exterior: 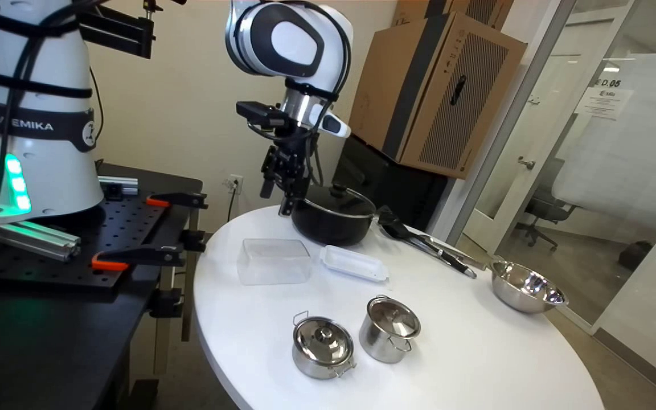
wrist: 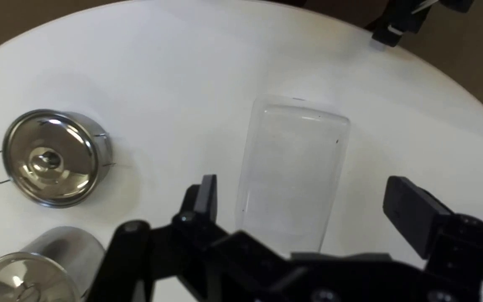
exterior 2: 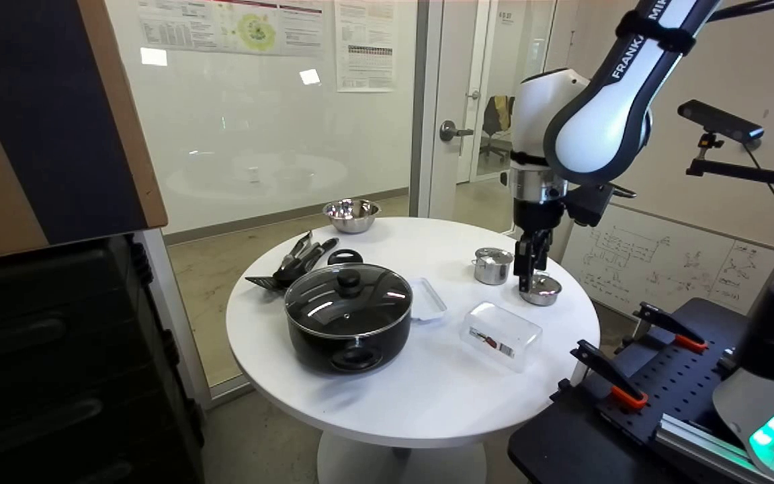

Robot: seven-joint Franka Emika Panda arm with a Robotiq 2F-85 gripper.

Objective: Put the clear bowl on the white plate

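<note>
The claw [wrist: 302, 195] hangs wide and empty above the clear bowl [exterior: 275, 263], which in an exterior view lies left of the white plate [exterior: 354, 263]. Lowering off-centre could knock or tip the bowl.

the arm [exterior 2: 588, 144] is angled out from its base [exterior: 54, 176], a long link [exterior 2: 649, 84] sloping down to a wrist [exterior 2: 535, 185] that hangs pretty much straight down in an exterior view. fingers [wrist: 411, 214] are spread way apart in the wrist view, and the base lights [exterior: 18, 184] glow green
</note>
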